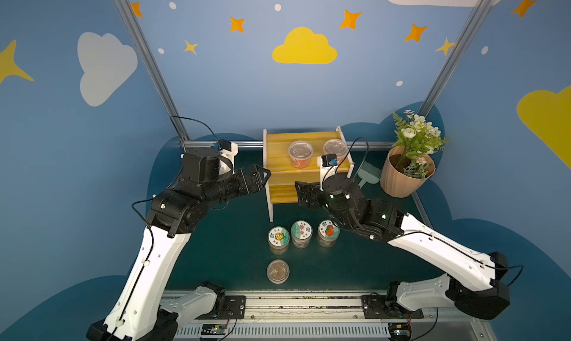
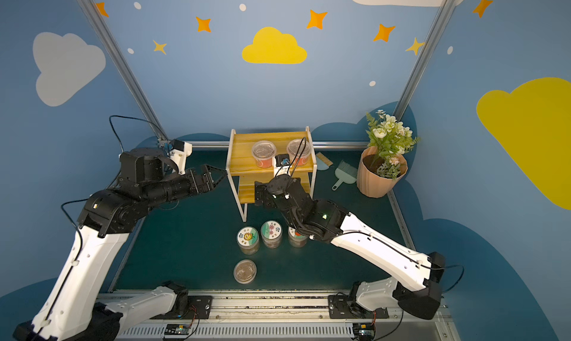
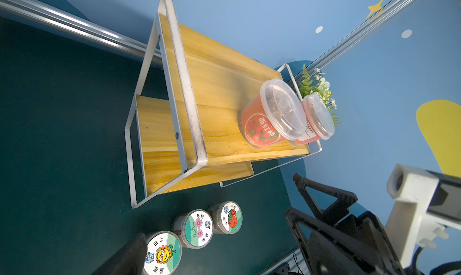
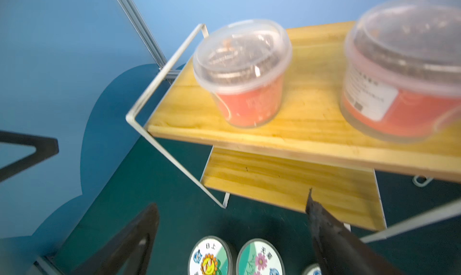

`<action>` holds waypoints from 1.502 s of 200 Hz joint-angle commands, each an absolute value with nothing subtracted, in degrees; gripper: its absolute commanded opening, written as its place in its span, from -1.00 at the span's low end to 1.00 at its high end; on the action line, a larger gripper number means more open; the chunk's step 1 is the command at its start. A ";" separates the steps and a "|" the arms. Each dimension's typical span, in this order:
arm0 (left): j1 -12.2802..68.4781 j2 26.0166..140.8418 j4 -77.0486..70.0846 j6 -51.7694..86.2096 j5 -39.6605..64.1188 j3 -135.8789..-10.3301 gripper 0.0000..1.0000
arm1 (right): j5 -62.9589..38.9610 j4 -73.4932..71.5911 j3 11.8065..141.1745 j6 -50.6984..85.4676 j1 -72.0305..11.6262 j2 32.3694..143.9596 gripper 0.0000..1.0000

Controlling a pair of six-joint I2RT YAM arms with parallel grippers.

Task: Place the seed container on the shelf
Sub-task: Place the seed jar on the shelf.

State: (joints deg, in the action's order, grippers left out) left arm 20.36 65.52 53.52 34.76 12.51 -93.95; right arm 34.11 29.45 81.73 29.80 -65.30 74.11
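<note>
shelf: two tiers, on bench.
right gripper: wide open, empty, before shelf's lower tier.
left gripper: open, empty, beside shelf.
tubs: two on shelf's top tier, likely done.
jars: four on bench before shelf, likely yet to place.

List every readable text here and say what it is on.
"西红柿": red tub on the shelf.
"日上": sunflower lid; its lower characters are unclear.
Flower lid and tomato lid: characters too small to read reliably.
White label on the second tub: blurred, unreadable.
</note>
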 commanded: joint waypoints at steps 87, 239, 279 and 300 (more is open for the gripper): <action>23.03 79.02 41.29 39.97 19.67 -102.95 1.00 | 40.16 35.07 58.14 37.99 -74.97 57.16 0.85; 29.94 91.59 34.58 39.37 15.46 -107.22 1.00 | 40.78 37.49 52.08 40.33 -76.93 52.25 0.76; 30.78 92.29 33.67 39.40 14.51 -106.99 1.00 | 40.60 36.72 50.77 41.13 -77.51 52.34 0.77; 30.74 91.45 34.84 37.76 14.11 -107.20 1.00 | 40.33 36.30 50.06 41.57 -77.96 52.04 0.82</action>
